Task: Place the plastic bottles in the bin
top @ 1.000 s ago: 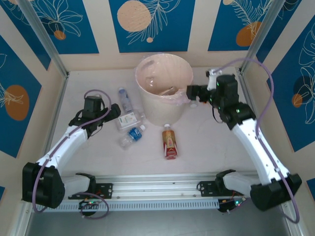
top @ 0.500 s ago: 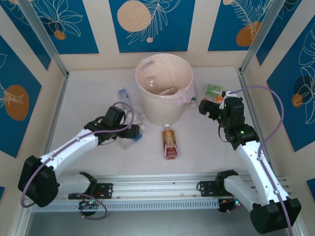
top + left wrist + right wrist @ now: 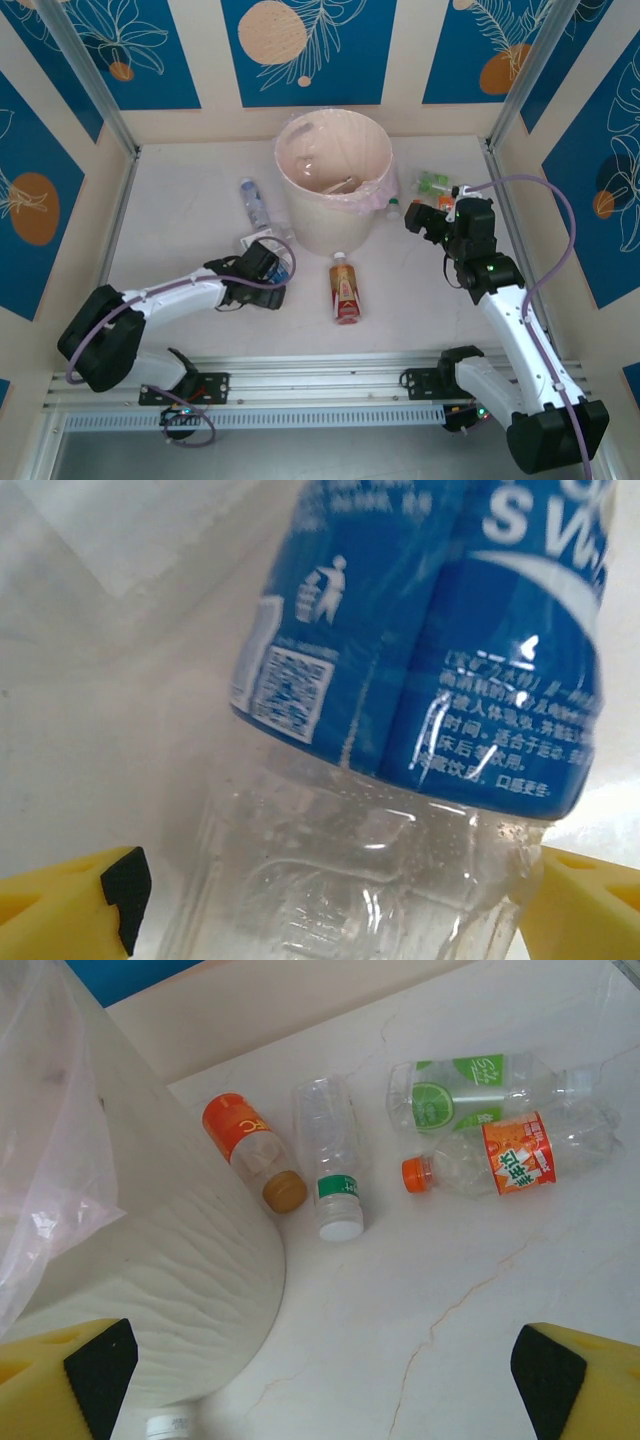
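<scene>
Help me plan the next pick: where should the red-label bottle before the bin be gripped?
Grip the red-label bottle across its labelled middle, coming straight down with fingers on its left and right sides. It lies flat, cap toward the bin, with bare table along both long sides, so the fingers likely have room there.

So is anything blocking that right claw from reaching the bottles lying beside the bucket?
Nothing visible. The right gripper is open above bare table, and the four bottles lie ahead in the open. The bin stands off to one side.
</scene>
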{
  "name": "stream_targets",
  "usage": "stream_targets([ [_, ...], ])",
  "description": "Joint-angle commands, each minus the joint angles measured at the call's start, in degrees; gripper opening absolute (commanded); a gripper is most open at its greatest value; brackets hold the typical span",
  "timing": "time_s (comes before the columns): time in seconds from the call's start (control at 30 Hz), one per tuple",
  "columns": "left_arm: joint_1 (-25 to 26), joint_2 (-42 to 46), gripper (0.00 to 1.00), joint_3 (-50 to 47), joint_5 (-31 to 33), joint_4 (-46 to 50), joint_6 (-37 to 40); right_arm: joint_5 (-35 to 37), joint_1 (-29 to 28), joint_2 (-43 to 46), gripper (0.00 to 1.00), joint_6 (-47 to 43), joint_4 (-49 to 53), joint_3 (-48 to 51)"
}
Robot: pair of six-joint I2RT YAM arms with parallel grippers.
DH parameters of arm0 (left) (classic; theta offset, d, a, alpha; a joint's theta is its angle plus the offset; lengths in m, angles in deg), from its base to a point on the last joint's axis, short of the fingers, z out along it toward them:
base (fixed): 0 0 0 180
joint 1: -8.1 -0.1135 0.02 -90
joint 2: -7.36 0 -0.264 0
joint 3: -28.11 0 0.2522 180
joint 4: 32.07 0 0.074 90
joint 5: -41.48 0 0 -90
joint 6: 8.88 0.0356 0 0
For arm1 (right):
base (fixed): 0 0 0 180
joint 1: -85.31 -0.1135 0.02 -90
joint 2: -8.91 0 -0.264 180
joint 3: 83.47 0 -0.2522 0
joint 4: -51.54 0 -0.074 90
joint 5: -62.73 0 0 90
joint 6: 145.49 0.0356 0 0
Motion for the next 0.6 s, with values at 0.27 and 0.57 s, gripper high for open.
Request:
stream_targets([
  [0.27,3.06,-6.42,0.82,0.61,3.46,-3.37,-0.58,-0.82,0.42,-2.46,0.98,1.68,-2.09,0.46],
  [0.57,3.19,-4.09,0.58,0.58,1.63,-5.43,-1.29,-2.2,0.48,-1.88,0.98,0.84,-3.16,1.14],
])
